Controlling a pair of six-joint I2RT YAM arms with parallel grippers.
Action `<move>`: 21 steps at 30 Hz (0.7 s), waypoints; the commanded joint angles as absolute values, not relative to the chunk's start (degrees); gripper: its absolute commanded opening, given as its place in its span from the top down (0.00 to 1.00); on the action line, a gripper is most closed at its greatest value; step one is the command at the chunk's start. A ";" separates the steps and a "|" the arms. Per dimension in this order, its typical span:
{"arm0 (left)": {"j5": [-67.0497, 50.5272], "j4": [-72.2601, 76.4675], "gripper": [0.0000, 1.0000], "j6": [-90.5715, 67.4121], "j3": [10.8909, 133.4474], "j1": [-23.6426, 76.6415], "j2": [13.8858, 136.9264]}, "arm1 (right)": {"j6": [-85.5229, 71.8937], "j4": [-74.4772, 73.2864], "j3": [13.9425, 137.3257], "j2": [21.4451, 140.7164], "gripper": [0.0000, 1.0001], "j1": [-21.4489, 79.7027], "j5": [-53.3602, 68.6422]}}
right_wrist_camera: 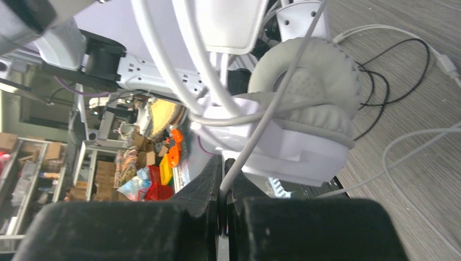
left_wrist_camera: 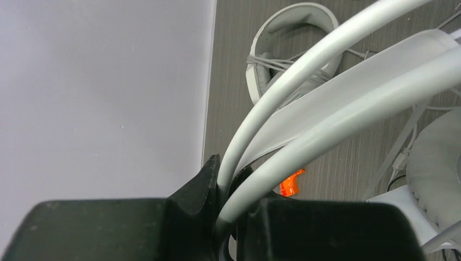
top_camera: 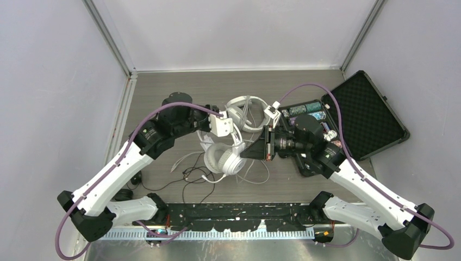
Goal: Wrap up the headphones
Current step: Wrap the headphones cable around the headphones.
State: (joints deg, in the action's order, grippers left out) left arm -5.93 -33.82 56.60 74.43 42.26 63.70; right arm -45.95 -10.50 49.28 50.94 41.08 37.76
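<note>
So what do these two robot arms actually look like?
The left arm and right arm are white tubular segments with black joints and bases. A purple cable loops along each. The left gripper and right gripper end in black, wedge-shaped fingers.

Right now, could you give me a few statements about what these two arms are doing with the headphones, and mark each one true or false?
1. The left gripper is shut on the headband of a white headset. True.
2. The right gripper hangs open and holds nothing. False: it pinches a thin white cord.
3. A second white headset lies on the table farther back. True.
4. The black case is closed. False: its lid lies open.
</note>
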 commanded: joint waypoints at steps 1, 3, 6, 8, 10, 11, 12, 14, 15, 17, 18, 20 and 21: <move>9.20 -39.54 1.00 63.98 73.12 39.81 64.52 | -51.59 4.84 50.13 48.29 0.89 40.61 44.66; 9.11 -38.74 1.00 62.95 73.00 39.83 64.36 | -53.50 7.94 49.13 48.76 0.89 40.65 44.74; 8.99 -38.07 1.00 61.54 72.76 39.82 64.26 | -56.15 12.74 48.17 49.50 0.91 40.61 45.46; 9.37 -37.15 1.00 60.55 72.34 39.84 64.04 | -56.89 15.15 47.91 49.61 0.91 40.63 45.25; 9.00 -36.22 1.00 58.46 72.14 39.82 63.60 | -56.45 15.14 48.03 49.69 0.91 40.63 44.20; 8.75 -35.89 1.00 56.98 72.22 39.81 63.30 | -56.09 15.12 48.07 49.81 0.91 40.63 43.69; 8.52 -35.60 1.00 55.29 72.36 39.81 63.11 | -56.00 15.12 48.15 49.97 0.92 40.62 43.30; 8.56 -35.43 1.00 51.88 73.06 39.81 62.83 | -56.59 16.21 48.46 50.76 0.91 40.67 42.96; 8.86 -35.42 1.00 50.20 73.29 39.83 62.64 | -57.17 17.60 48.70 51.27 0.91 40.57 42.94; 9.62 -35.38 1.00 46.95 73.45 39.86 62.35 | -58.80 19.90 49.30 52.55 0.90 40.62 42.91; 10.08 -35.28 1.00 45.46 73.44 39.86 62.32 | -59.59 21.08 49.57 53.17 0.90 40.63 43.02; 10.87 -35.25 1.00 42.86 73.35 39.82 62.31 | -60.28 22.56 50.06 54.31 0.90 40.63 42.92; 11.22 -35.24 1.00 41.72 73.19 39.84 62.24 | -60.29 22.66 50.42 54.87 0.89 40.64 42.71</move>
State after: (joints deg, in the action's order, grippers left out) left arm 2.61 -33.87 46.78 73.43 41.58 62.92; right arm -57.69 10.59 46.19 54.65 40.49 39.97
